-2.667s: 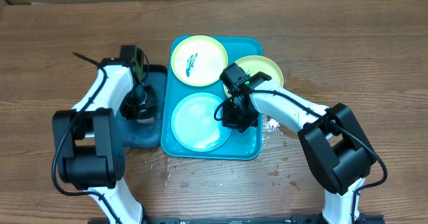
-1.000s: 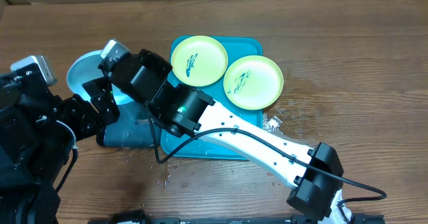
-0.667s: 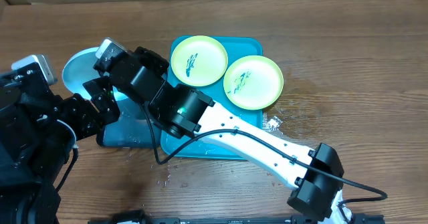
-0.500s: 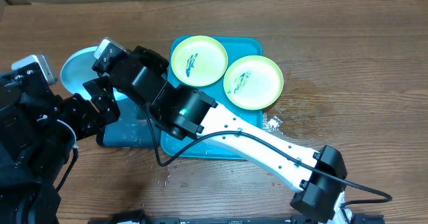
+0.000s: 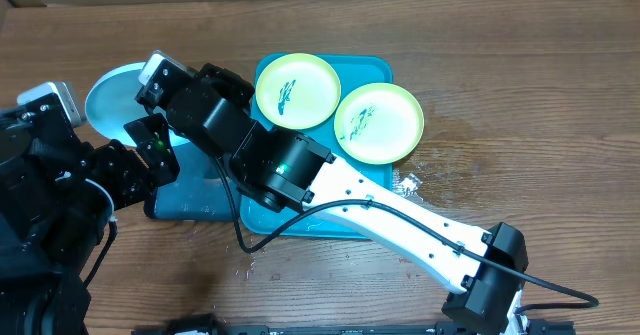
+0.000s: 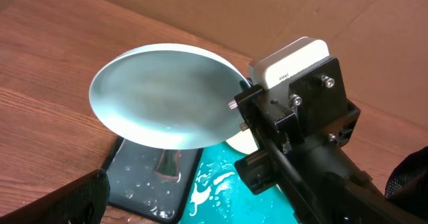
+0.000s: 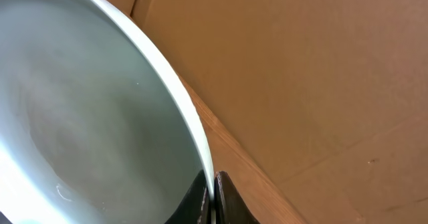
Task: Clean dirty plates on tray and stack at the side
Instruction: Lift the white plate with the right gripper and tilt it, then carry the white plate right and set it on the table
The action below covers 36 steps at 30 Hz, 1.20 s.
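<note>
Now the tray (image 5: 368, 71) holds one yellow-green plate (image 5: 297, 90) in its far left corner, and this plate carries a blue-green scribble. A second yellow-green plate (image 5: 378, 123), also scribbled, lies across the right rim, partly in the tray and partly over the worktop (image 5: 520, 95). The light blue plate (image 5: 112, 97) is not in the tray: the right tool (image 5: 150, 83) pinches its rim and holds it in the air at the left side, over the far end of the black tray (image 5: 195, 200). The left tool (image 5: 152, 147) is beside the black tray with its fingers spread and nothing between them. From above, the right arm hides much of the cyan tray. The left wrist view shows what the overhead does not: the inside of the blue plate looks clean, without marks, and water drops (image 6: 207, 184) lie on the cyan tray and on the black tray. The right wrist view shows the two fingers pressed together on the thin plate rim, with a cardboard wall (image 7: 321, 63) behind.
</note>
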Tool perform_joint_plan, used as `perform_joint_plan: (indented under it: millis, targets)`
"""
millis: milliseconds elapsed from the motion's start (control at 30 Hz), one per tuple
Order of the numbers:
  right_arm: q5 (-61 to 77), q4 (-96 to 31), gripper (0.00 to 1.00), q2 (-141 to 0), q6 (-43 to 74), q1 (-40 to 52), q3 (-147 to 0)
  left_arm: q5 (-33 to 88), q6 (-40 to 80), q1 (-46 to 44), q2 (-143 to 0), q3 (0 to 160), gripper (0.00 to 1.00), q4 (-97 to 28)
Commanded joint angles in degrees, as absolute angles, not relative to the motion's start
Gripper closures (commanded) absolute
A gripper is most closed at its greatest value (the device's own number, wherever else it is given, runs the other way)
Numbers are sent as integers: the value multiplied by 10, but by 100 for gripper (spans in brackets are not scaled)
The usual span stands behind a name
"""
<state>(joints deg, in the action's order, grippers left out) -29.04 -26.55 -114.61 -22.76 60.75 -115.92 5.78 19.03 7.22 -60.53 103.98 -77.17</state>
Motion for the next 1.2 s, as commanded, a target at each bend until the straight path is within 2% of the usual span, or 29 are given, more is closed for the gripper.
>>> perform_joint_plan:
  millis: [0, 267, 433, 533, 633, 700, 833, 933, 1067, 1167]
  targets:
    - [-300, -258, 96, -1122, -225, 610, -1163, 53, 178, 72, -607, 1049, 0, -770]
    - [-300, -259, 96, -1122, -217, 610, -1163, 54, 178, 72, -607, 1049, 0, -769]
    - [-295, -294, 96, -1122, -63, 591, -1163, 54, 178, 72, -608, 1049, 0, -769]
    - [-235, -324, 96, -1129, 47, 550, -1161, 54, 178, 72, -608, 1049, 0, -769]
    - [-94, -356, 96, -1145, 157, 492, -1161, 60, 185, 72, -611, 1049, 0, -769]
    - [69, -379, 96, -1152, 223, 440, -1161, 63, 184, 72, -615, 1048, 0, -770]
    - [333, -385, 96, -1146, 293, 331, -1164, 90, 184, 72, -625, 1048, 0, -779]
    - [457, -397, 96, -1129, 320, 237, -1172, 107, 184, 71, -635, 1048, 0, -785]
    - [423, -487, 96, -1095, 314, 121, -1174, 117, 179, 71, -651, 1048, 0, -796]
    - [296, -601, 96, -1083, 311, 22, -1174, 117, 179, 71, -665, 1048, 0, -800]
